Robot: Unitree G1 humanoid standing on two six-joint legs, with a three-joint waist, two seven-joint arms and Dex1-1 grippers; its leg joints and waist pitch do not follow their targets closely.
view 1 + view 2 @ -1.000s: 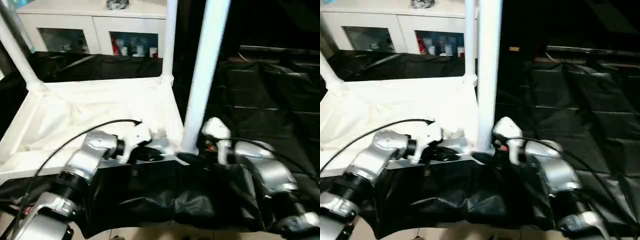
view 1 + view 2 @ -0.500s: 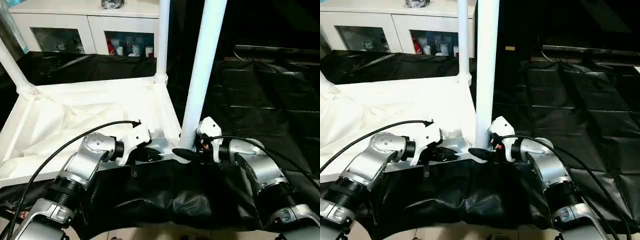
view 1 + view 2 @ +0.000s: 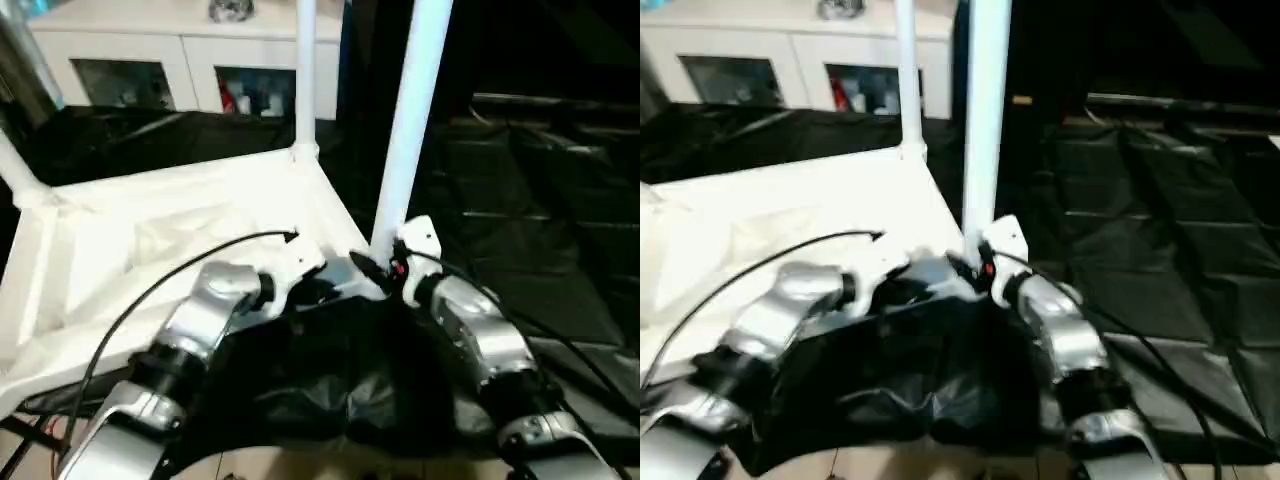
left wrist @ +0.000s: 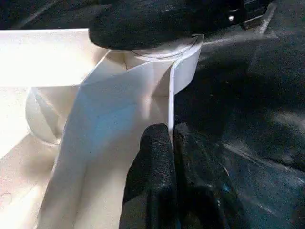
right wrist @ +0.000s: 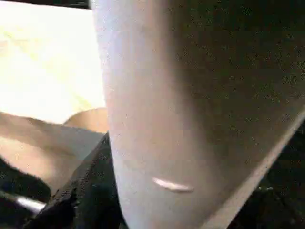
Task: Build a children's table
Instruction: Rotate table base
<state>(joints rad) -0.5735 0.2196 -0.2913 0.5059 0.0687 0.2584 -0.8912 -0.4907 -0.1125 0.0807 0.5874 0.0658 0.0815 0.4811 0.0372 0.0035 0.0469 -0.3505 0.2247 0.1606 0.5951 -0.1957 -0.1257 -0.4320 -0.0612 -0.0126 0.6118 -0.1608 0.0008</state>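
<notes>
near leg [image 3: 410, 120] cut off above, right hand [image 3: 372, 268] fingers blurred

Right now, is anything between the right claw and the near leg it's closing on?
Nothing visible stands between them. The right claw sits right at the base of the near leg, which stands upright in the corner of the upturned tabletop. The left claw is pinched on the tabletop's edge wall beside that corner, not in the way.

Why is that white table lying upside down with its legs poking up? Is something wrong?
Nothing looks broken. The tabletop lies underside up so the legs can go in. The near leg stands upright at the corner by the right gripper. The left gripper pinches the tabletop's rim.
</notes>
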